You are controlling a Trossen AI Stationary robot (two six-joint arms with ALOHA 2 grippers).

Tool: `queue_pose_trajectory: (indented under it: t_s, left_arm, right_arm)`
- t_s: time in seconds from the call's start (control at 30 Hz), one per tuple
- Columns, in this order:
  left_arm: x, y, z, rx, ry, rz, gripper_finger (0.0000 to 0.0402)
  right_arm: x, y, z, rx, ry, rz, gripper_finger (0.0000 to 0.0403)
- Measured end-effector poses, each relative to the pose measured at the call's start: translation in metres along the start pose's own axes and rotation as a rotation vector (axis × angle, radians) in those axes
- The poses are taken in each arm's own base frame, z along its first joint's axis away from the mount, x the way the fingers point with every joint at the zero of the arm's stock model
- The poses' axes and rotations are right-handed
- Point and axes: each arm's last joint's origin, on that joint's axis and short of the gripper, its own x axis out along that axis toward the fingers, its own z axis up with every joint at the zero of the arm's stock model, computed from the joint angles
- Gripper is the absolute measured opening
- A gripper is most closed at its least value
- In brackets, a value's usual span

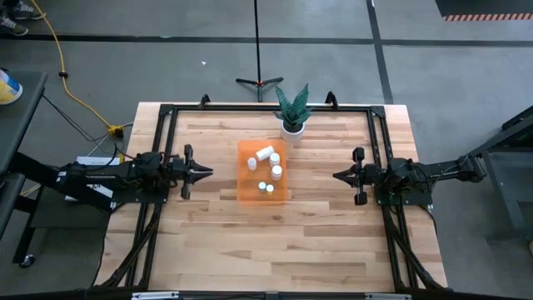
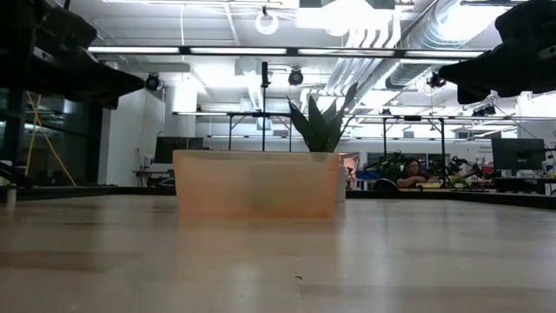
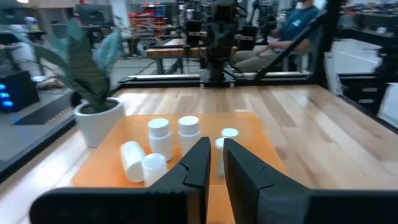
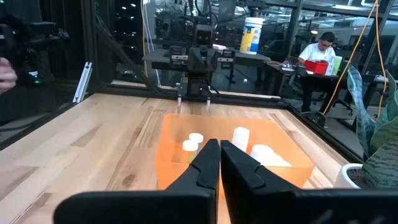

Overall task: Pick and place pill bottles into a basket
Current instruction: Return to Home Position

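High view: left gripper (image 1: pixel 205 172) over left part of table (image 1: pixel 316 242), pointing at bin, fingers nearly together, narrow slit only, holding nothing. Mid-table, between both arms and apart from each: orange bin (image 1: pixel 248 193). Inside it, all pill bottles (image 1: pixel 265 153); left wrist view shows several upright, at least one lying on its side. White plant pot (image 1: pixel 291 128) just beside bin's far right corner. Right gripper (image 1: pixel 339 176) over right part, facing bin, fingers narrow, nothing between them.
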Motion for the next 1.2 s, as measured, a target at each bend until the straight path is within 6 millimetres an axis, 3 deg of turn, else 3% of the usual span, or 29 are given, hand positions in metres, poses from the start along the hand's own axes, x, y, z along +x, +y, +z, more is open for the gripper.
queue_pose_trajectory:
  t_s: [1.2]
  left_arm:
    - [0.0, 0.0004, 0.0002, -0.012, -0.002, 0.014, 0.0083]
  right_arm:
    - [0.0, 0.0, -0.0005, 0.0, 0.006, 0.001, 0.0002]
